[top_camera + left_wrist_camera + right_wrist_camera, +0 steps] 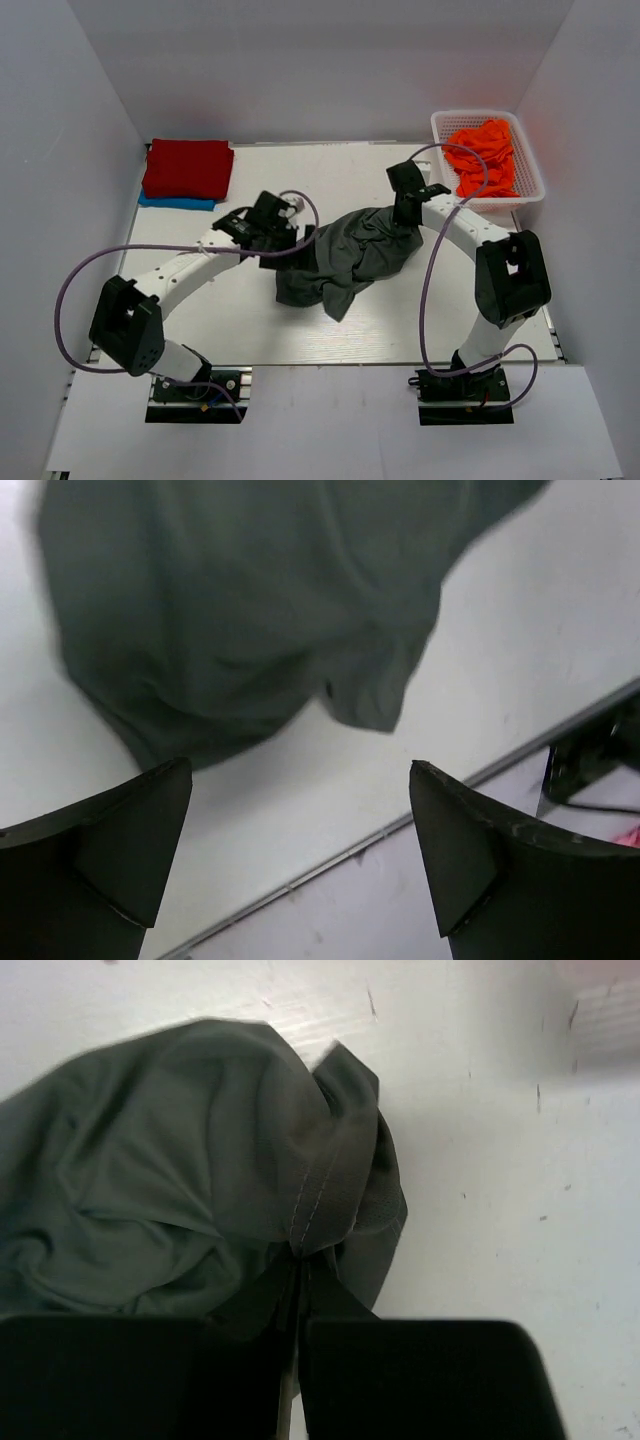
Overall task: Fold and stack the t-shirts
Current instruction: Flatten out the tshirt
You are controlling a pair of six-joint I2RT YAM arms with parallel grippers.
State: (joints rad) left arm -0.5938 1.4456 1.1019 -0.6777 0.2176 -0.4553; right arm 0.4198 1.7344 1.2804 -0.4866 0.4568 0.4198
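Observation:
The dark charcoal-grey t-shirt (345, 255) lies crumpled at the table's middle. My right gripper (408, 218) is shut on a stitched hem at its far right edge; the right wrist view shows the fingers (300, 1270) pinching the cloth (170, 1180). My left gripper (290, 243) hovers at the shirt's left edge. It is open and empty (300, 820), and the shirt (250, 610) lies beyond its fingertips. A folded red t-shirt (188, 167) lies on a folded blue one (175, 203) at the far left. Orange t-shirts (485, 155) fill the basket.
The white lattice basket (536, 170) stands at the far right corner. White walls close in the table on the left, back and right. The table's near edge (330, 865) runs well away from the left gripper. Purple cables loop beside both arms.

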